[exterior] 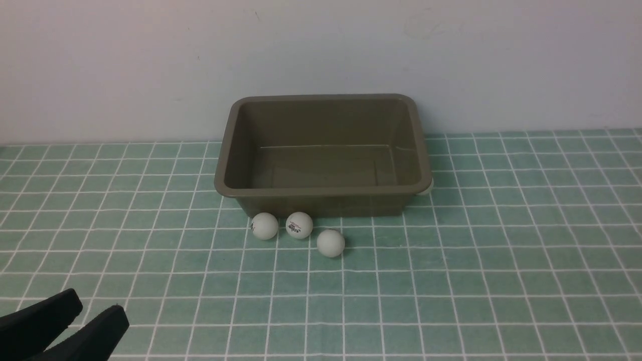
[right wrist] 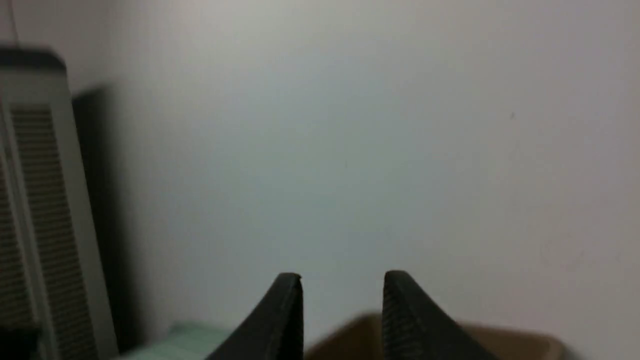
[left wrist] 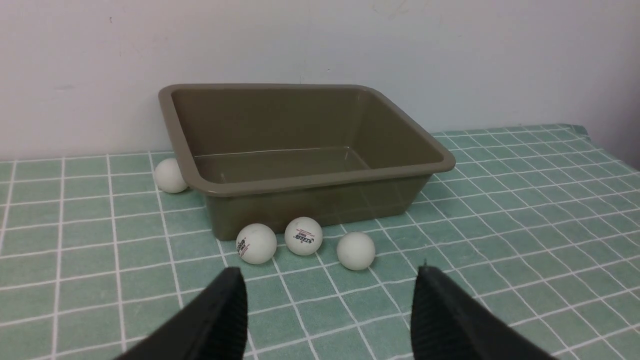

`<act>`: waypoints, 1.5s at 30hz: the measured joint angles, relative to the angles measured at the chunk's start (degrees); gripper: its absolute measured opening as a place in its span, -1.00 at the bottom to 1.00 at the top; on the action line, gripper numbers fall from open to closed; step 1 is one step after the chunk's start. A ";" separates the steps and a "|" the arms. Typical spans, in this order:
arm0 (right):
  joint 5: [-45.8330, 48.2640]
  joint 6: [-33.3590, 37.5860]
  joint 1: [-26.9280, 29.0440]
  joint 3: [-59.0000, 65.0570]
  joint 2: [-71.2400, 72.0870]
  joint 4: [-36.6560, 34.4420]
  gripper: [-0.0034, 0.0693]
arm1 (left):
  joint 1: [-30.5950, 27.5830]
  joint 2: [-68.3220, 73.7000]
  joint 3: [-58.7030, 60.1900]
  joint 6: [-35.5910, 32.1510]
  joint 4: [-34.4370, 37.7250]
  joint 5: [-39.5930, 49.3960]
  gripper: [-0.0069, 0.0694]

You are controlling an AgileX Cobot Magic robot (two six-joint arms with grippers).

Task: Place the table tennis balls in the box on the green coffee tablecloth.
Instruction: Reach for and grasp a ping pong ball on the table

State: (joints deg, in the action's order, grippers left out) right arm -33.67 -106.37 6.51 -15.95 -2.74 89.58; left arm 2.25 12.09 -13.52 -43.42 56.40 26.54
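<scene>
The olive-brown box [exterior: 321, 191] stands empty at the back of the green coffee tablecloth [exterior: 501, 250], against the wall. Three white table tennis balls [exterior: 264, 225] [exterior: 299, 225] [exterior: 330, 243] lie just in front of its near wall, and another [exterior: 425, 188] peeks out at its right corner. My left gripper [exterior: 98, 306] is raised at the near left, open and empty. In the left wrist view, the left gripper [left wrist: 330, 275] faces the balls [left wrist: 303, 236] and the box [left wrist: 310, 181] from a short distance. My right gripper [right wrist: 342, 277] is raised, its jaws narrowly apart with nothing between them.
A pale wall runs right behind the box. In the right wrist view a grey vented unit [right wrist: 30, 200] stands beside the cloth, and the box's rim [right wrist: 500, 340] shows blurred below the fingers. The cloth's far corner [left wrist: 575, 127] ends near the wall.
</scene>
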 joint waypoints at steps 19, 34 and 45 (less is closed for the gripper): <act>-7.88 -3.86 0.00 -19.08 -32.83 11.82 -0.31 | 0.00 0.00 0.00 0.00 0.00 0.05 0.24; -14.29 30.60 0.00 -20.08 -36.53 11.82 -0.30 | 0.00 0.00 0.00 -0.30 0.00 0.05 0.24; 19.04 63.81 0.00 -20.13 -36.53 11.82 -0.30 | 0.00 0.00 0.00 -0.37 0.00 0.05 0.24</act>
State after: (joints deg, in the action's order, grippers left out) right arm -14.63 -42.56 6.51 -36.08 -39.27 101.40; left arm 2.25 12.09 -13.52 -43.78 56.40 26.58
